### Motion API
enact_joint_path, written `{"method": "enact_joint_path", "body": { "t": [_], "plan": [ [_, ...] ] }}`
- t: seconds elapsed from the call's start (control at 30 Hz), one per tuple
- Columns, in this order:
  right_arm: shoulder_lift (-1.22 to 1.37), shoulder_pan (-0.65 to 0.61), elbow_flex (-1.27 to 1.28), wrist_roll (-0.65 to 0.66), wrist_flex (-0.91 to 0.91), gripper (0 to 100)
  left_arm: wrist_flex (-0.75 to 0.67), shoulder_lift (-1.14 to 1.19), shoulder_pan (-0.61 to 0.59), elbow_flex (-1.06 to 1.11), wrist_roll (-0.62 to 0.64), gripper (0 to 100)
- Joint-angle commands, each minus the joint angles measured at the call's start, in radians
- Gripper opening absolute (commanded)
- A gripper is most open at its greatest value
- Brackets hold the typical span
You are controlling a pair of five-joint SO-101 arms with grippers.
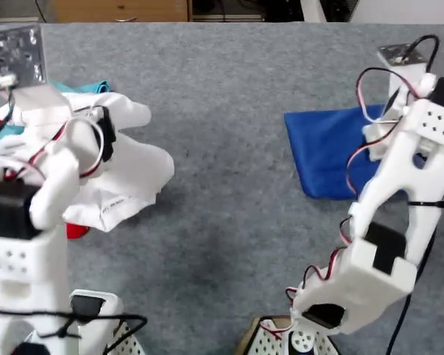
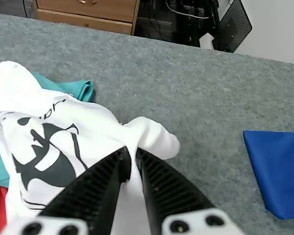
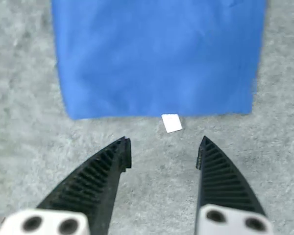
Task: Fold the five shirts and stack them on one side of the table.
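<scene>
Widest of all, the table [image 1: 229, 140] runs edge to edge in grey, felt-like carpet with a coarse nap. Next come the two arms, blocky white plastic shells with black motor housings and looped red-and-white wires: the left arm [image 1: 52, 185] is bent forward over the clothes heap, and the right arm [image 1: 399, 192] stretches in a long angled line towards the far right of the table. Now the white shirt [image 1: 126, 174], soft, crumpled and bunched in rounded folds, with a black graphic on it, lying on top of the pile at the left. The blue shirt [image 1: 325, 151] lies well apart on the right, smooth, flat and already a tidy rectangle (crisp straight edges all round). A teal shirt [image 1: 92, 87] peeks out from under the white one at the far side, and a sliver of red shirt [image 1: 76, 231] shows at the near side. Smallest is a white tag [image 3: 172, 123], a little square just beside the blue shirt's edge. The left gripper [image 2: 133, 154] is raised above the pile, its ribbed black fingers [image 2: 103, 181] pressed nearly together with white cloth pinched in the slit. The right gripper [image 3: 164, 147] hangs over bare carpet just short of the blue shirt, its fingers [image 3: 98, 176] spread wide, the tag beyond their tips.
</scene>
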Motion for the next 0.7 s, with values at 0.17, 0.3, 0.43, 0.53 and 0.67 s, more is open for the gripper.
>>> {"method": "enact_joint_path", "body": {
  "t": [0.17, 0.3, 0.43, 0.53, 0.67],
  "plan": [
    [-0.278, -0.282, 0.194, 0.011, 0.018, 22.5, 0.187, 0.111, -0.08, -0.169, 0.018, 19],
    [-0.285, -0.447, 0.234, -0.018, 0.018, 29.4, 0.276, 0.111, -0.261, -0.153, 0.011, 27],
    [-0.252, -0.584, 0.211, -0.086, 0.018, 33.4, 0.275, 0.122, -0.531, -0.1, 0.003, 28],
    [-0.153, -0.7, 0.134, -0.089, 0.011, 33.3, 0.209, 0.15, -0.647, 0.037, -0.046, 28],
    [0.09, -0.839, -0.07, -0.107, -0.002, 33.3, -0.044, 0.216, -0.675, 0.353, -0.055, 28]
  ]
}}
